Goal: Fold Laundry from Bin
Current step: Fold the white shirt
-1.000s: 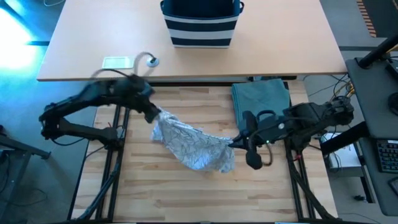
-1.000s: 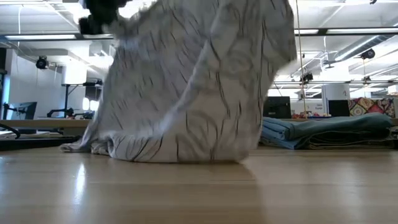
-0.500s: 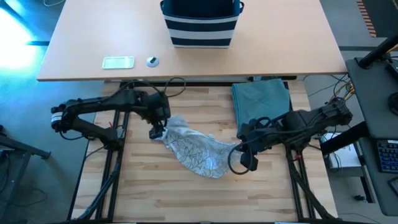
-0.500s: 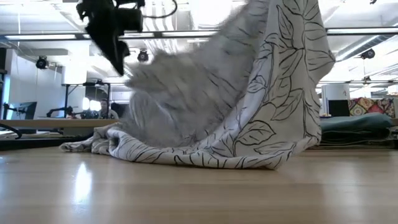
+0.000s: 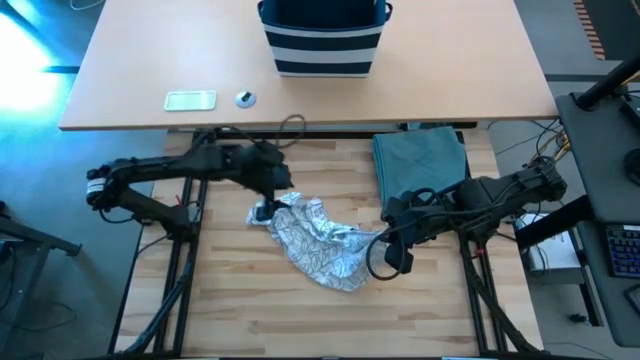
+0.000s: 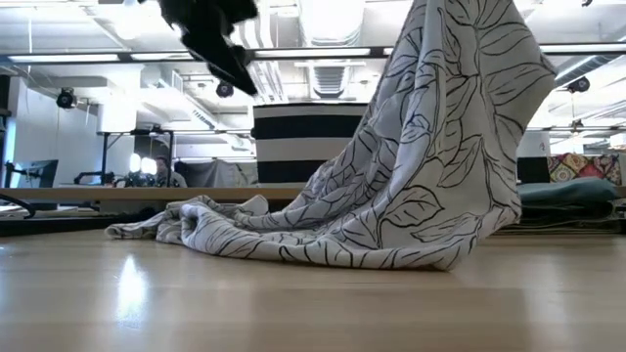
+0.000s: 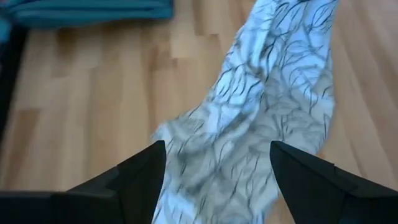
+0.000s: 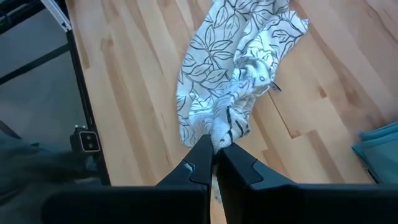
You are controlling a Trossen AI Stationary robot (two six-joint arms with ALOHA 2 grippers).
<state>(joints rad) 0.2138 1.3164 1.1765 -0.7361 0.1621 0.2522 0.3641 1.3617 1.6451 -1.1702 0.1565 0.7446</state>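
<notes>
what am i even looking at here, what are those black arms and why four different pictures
It is a robot with two dark arms at a wooden table. One picture looks straight down, one looks level across the tabletop, and two come from cameras on the arms' wrists. The right end effector is shut on one end of a white leaf-print garment, holding it up. The left end effector is open, well above the garment's other end. A folded teal garment lies on the table. A navy bin with white stripes stands on the desk behind.
</notes>
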